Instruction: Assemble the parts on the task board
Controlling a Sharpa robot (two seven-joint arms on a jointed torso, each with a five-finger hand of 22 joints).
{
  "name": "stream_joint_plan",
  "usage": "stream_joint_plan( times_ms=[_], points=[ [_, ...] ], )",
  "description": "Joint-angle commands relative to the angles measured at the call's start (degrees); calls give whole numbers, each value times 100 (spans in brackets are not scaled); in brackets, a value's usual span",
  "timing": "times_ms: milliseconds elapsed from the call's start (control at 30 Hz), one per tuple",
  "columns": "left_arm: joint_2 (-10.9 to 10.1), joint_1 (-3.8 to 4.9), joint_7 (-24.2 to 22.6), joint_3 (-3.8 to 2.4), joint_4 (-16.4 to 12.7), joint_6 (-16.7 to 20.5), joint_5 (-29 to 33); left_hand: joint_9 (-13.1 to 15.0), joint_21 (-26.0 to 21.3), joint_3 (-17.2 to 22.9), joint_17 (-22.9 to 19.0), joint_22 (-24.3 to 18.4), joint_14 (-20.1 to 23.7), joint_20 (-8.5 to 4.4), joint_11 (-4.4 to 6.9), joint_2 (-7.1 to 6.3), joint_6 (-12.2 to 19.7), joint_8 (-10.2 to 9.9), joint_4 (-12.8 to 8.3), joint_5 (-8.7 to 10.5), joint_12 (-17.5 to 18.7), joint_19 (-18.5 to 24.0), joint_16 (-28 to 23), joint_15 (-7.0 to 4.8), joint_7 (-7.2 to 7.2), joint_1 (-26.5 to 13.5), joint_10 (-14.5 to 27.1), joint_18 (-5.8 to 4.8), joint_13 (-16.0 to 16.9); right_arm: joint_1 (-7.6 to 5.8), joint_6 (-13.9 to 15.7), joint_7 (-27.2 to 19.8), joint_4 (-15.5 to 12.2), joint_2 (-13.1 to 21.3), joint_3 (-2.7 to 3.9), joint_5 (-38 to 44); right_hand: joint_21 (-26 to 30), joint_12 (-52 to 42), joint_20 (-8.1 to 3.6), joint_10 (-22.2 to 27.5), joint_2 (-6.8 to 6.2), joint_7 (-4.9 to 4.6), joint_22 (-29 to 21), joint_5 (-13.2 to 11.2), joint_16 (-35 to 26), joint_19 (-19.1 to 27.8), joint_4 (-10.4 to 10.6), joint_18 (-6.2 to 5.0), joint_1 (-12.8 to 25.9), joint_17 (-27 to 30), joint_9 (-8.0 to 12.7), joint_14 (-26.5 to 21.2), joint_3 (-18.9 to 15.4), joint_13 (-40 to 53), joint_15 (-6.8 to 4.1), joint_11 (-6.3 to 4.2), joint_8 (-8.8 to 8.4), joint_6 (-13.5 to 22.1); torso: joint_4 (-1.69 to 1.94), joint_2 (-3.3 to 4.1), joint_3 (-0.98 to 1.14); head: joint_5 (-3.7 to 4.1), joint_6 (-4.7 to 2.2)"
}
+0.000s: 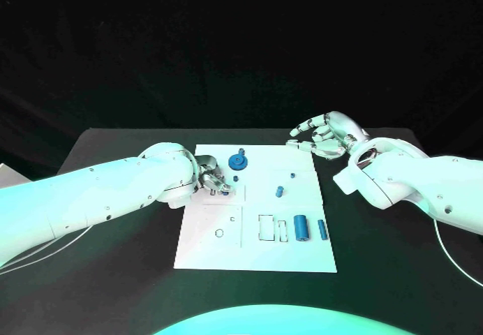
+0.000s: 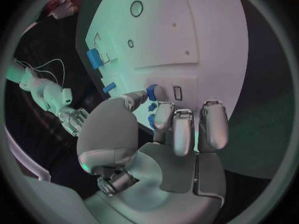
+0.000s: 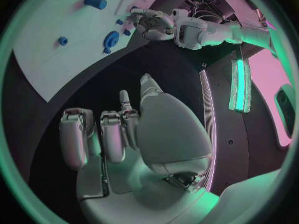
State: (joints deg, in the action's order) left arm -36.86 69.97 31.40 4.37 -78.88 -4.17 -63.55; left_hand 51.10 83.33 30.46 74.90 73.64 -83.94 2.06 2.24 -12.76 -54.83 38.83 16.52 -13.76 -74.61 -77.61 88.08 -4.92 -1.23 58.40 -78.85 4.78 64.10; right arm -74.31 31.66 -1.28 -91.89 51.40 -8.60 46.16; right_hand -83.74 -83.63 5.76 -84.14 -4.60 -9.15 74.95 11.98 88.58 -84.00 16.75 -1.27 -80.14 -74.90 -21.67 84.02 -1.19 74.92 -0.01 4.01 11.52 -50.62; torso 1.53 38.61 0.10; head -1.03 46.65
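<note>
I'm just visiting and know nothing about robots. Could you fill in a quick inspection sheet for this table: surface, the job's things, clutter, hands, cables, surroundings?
Surface: black table, bare around the plate.
Job's things: white task board in the middle; a round blue part near its far edge, two long blue parts lying near the right edge, small blue parts mid-board.
Clutter: nothing seen.
Hands: left hand over the board's left edge, fingers at a small blue part, hold unclear; right hand beyond the board's far right corner, holding nothing, fingers curled apart.
Cables: thin white cable along the right arm.
Surroundings: dark backdrop.
</note>
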Motion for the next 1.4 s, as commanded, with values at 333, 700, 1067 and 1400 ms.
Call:
stream_joint_plan(
  times_ms=[333,700,1067,1400],
  points=[
    [-51,-28,45,11,-35,-165,-21,26,3,-335,1125,19,-504,-7,6,-16,-19,-44,22,-3,-46,-50,34,-33,-29,-178,-5,-114,33,10,-13,-60,-5,7,1,3,46,28,36,17,26,-4,1038,27,-36,-255,1,-46,95,-1012,8,480,-62,889,19,42,22,47,4,1,-4,9,-6],
    [-199,-25,32,-139,-220,-57,120,35,0,-484,1088,20,-493,-11,5,-14,-7,-63,25,10,-5,-50,19,-34,-29,-236,29,-113,-31,26,-22,-64,12,5,1,-4,66,33,37,22,32,-5,1025,28,-43,-246,0,-51,121,-995,9,476,-74,884,20,43,22,51,4,-9,-3,8,-35],
    [-392,153,31,-427,-380,-74,620,-8,-131,-765,920,-245,-442,2,-67,51,217,-255,24,48,203,158,-60,22,-115,-257,244,-57,-329,41,-19,-67,47,-4,1,-15,92,42,37,31,33,-6,1008,29,-50,-233,0,-57,135,-976,10,471,-80,876,21,44,21,56,0,-8,9,-41,-87],
    [-273,549,-63,-527,302,-243,754,-454,-396,-1022,596,-702,-316,181,-332,205,584,-951,20,-49,739,530,-222,258,-415,212,846,41,-1089,43,-30,-58,90,-17,1,-19,95,41,38,31,38,-7,1006,31,-51,-231,-2,-58,151,-974,11,470,-88,876,21,45,20,60,3,9,9,-62,-148]
  ],
)
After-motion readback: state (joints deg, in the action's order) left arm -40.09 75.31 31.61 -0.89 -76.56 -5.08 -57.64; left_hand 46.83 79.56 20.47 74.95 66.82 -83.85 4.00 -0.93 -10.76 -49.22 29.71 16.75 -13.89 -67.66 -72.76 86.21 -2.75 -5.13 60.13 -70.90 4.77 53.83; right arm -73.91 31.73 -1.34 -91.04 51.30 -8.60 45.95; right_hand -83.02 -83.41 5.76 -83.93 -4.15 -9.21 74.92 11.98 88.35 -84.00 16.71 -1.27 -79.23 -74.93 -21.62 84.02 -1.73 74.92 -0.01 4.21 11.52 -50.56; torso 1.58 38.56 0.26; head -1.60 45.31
